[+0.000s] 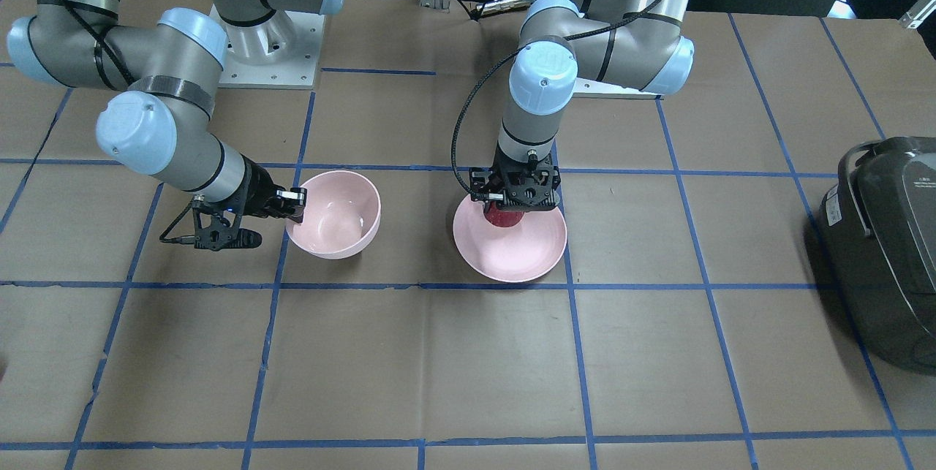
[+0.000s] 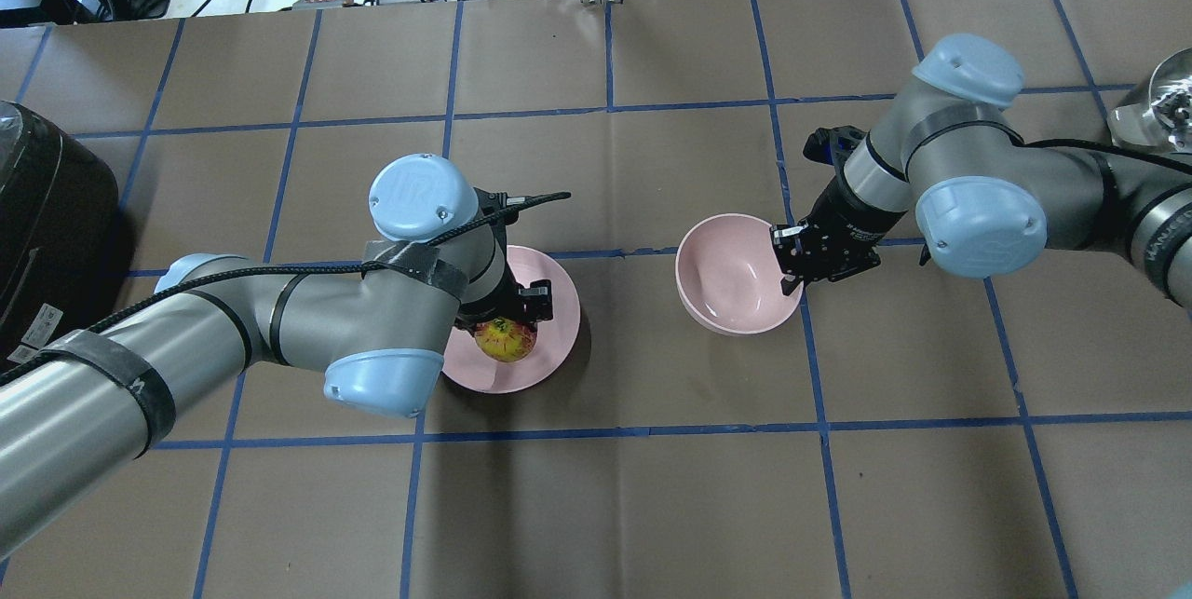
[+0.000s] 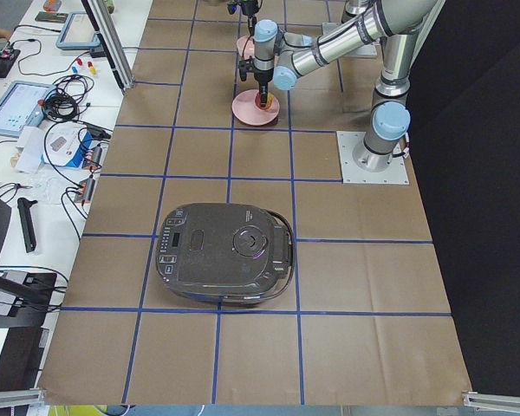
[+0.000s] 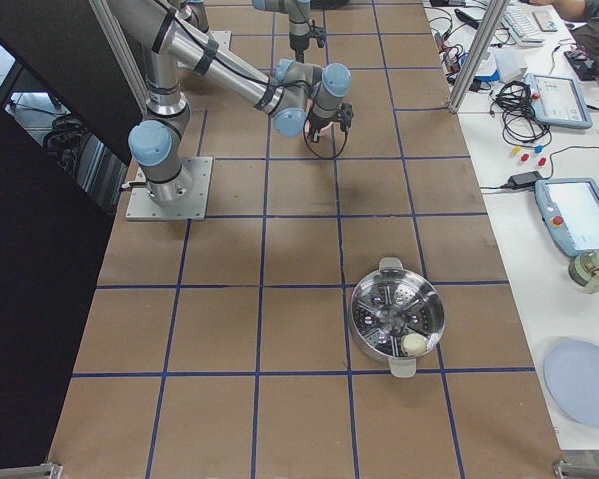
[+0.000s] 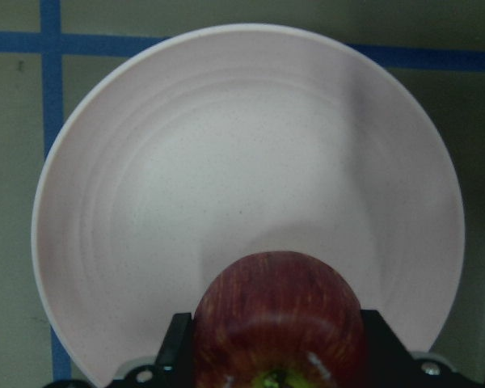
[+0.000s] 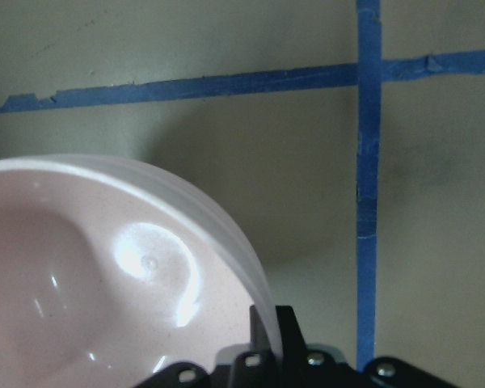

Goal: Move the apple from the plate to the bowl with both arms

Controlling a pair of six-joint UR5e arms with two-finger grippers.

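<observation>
The small red apple (image 1: 502, 218) with a yellow-green top (image 2: 506, 339) sits between the fingers of my left gripper (image 1: 504, 213), which is shut on it. In the left wrist view the apple (image 5: 279, 323) hangs close over the flat pink plate (image 5: 226, 162), casting a shadow on it; I cannot tell whether it touches. The plate (image 1: 512, 254) lies mid-table. The deep pink bowl (image 1: 338, 215) stands apart from it and is empty. My right gripper (image 1: 296, 214) is shut on the bowl's rim (image 6: 250, 275), one finger inside and one outside.
A black rice cooker (image 1: 885, 251) stands at the table's end on my left side (image 2: 37, 226). A steel steamer pot (image 4: 397, 319) stands at the far right end. Both arm bases (image 1: 267, 46) are bolted at the table's robot side.
</observation>
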